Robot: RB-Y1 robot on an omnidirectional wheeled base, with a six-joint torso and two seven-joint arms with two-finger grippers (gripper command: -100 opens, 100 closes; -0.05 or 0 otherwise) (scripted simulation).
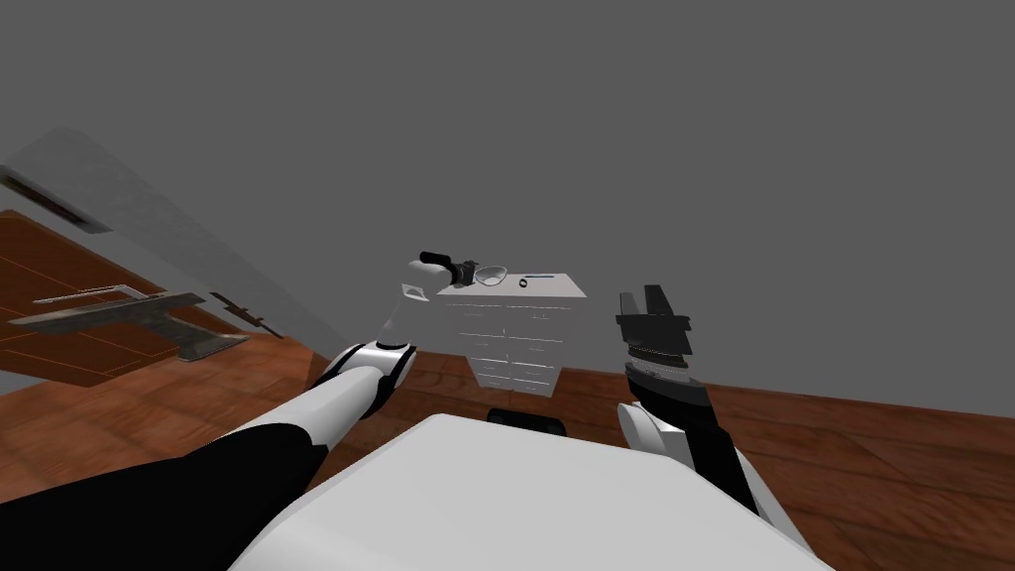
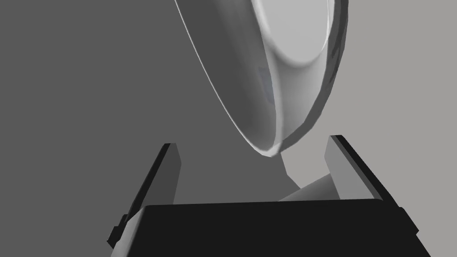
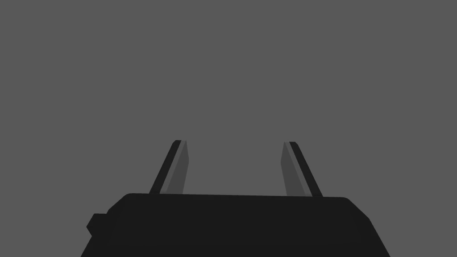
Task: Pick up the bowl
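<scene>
Grey wall backs the head view, with a brown wooden floor (image 1: 872, 476) below it and a white chest of drawers (image 1: 510, 342) standing against the wall in the middle. On the chest's top, near its left corner, sits the bowl (image 1: 493, 273), pale and shallow. A small dark ring (image 1: 522, 284) lies just beside it to the right, and a thin dark strip (image 1: 540, 277) lies a little past the ring. The left arm (image 1: 367, 382) reaches forward to that left corner, and the left jaws are at the bowl's left side, level with the chest's top. The right arm (image 1: 684, 416) is held up to the right of the chest, well apart from it, with the right jaws pointing upward. In the left wrist view the bowl (image 2: 290, 58) hangs close and slanted, a pale curved wall with a thin bright rim, and the lowest part of that rim dips between the two fingers (image 2: 172, 172). The left jaws are released: the fingers stand wide apart and neither presses the bowl. Dark grey lies to one side of the bowl and lighter grey to the other. In the right wrist view the right jaws are released too, their fingers (image 3: 178, 169) spread apart with nothing between them.
</scene>
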